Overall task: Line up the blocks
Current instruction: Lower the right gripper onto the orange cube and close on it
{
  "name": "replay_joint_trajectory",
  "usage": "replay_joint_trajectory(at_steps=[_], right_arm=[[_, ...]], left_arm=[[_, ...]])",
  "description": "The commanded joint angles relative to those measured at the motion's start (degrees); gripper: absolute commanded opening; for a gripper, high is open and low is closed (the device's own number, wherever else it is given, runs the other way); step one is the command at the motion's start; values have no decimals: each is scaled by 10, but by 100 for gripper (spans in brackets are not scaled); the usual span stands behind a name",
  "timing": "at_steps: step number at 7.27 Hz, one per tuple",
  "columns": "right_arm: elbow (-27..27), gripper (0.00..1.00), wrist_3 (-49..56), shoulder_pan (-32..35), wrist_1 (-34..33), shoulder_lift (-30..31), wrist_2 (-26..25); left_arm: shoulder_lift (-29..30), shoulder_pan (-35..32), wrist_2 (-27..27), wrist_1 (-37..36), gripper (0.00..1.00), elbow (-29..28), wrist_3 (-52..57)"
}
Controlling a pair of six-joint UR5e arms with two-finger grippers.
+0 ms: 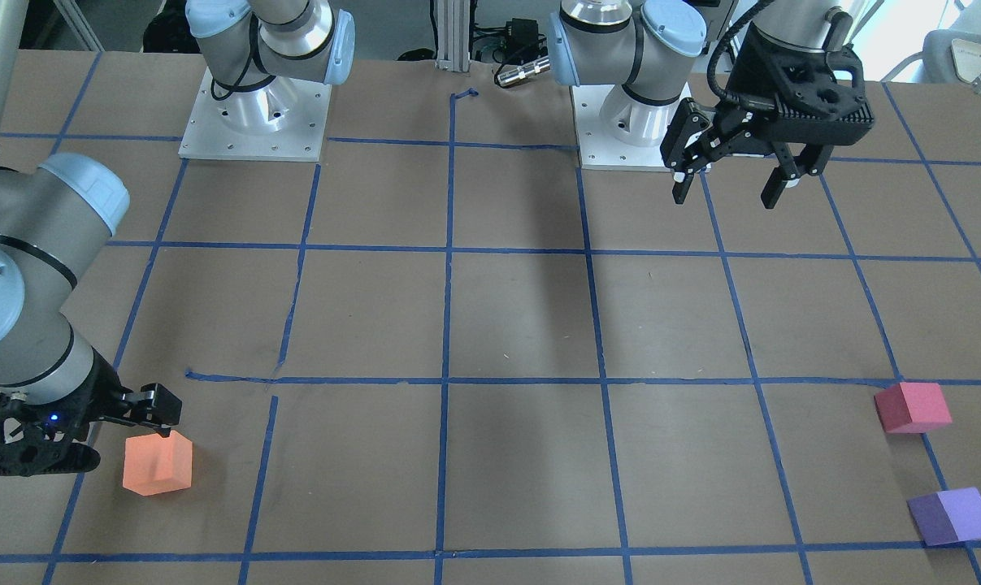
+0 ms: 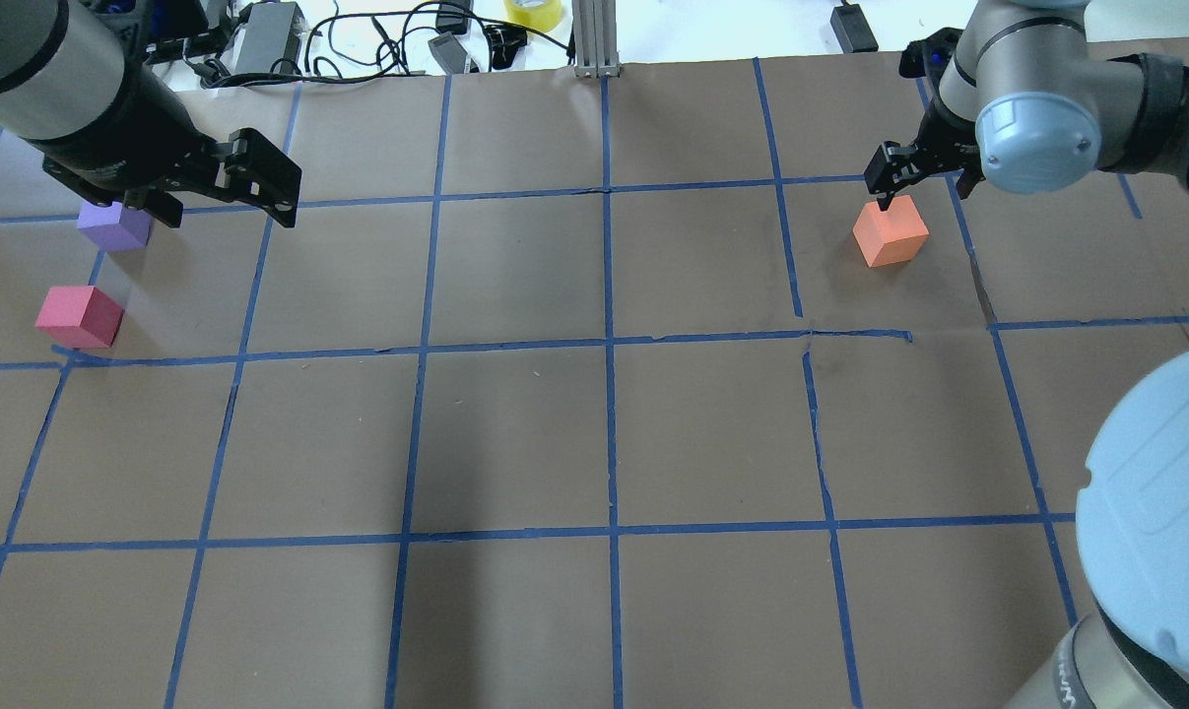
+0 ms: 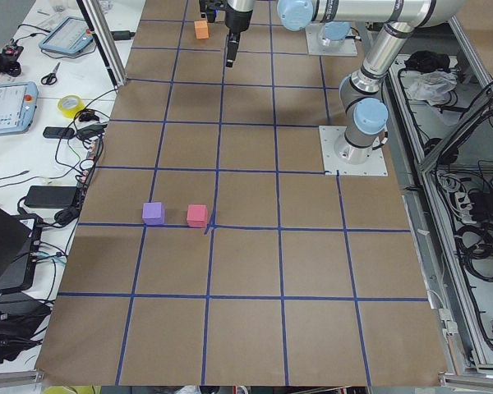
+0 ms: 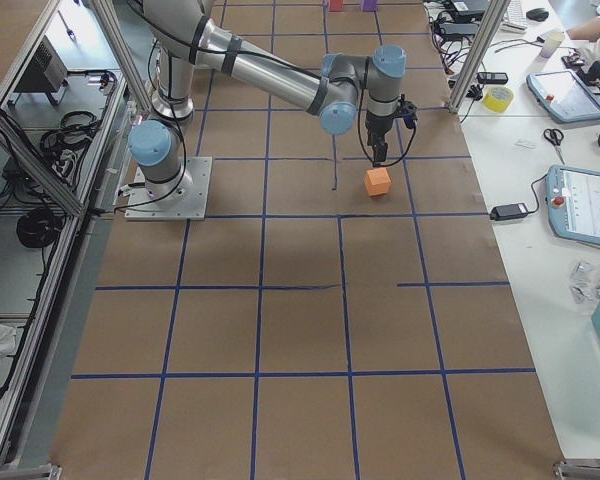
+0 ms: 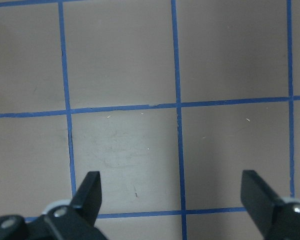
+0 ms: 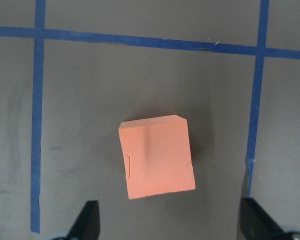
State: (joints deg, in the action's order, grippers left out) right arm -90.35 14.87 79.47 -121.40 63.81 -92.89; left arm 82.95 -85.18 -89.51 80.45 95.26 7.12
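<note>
The orange block [image 1: 158, 463] lies on the brown table at the robot's right and shows in the overhead view [image 2: 890, 231]. My right gripper [image 1: 124, 443] hovers over it, open. In the right wrist view the orange block [image 6: 156, 156] lies just ahead of the two spread fingertips, untouched. The red-pink block [image 2: 79, 316] and the purple block [image 2: 113, 226] lie side by side at the table's far left, also in the front view as red-pink [image 1: 913, 407] and purple [image 1: 953, 516]. My left gripper [image 2: 225, 212] is open and empty, raised above the table to the right of the purple block.
Blue tape lines [image 2: 609, 345] divide the table into squares. The two arm bases [image 1: 254, 122] [image 1: 628, 122] stand at the robot's edge. An aluminium post [image 2: 594, 39], cables and a yellow tape roll [image 2: 533, 12] sit beyond the far edge.
</note>
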Motion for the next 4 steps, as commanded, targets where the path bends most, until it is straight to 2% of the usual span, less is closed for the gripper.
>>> replay_joint_trajectory(at_steps=[1,4], right_arm=[[0,100,1,-7,-35,-33,2],[2,100,27,-10,-59,-53,4]], left_arm=[[-1,-1,-1,1,100,0,0],[-1,-1,-4,1,100,0,0]])
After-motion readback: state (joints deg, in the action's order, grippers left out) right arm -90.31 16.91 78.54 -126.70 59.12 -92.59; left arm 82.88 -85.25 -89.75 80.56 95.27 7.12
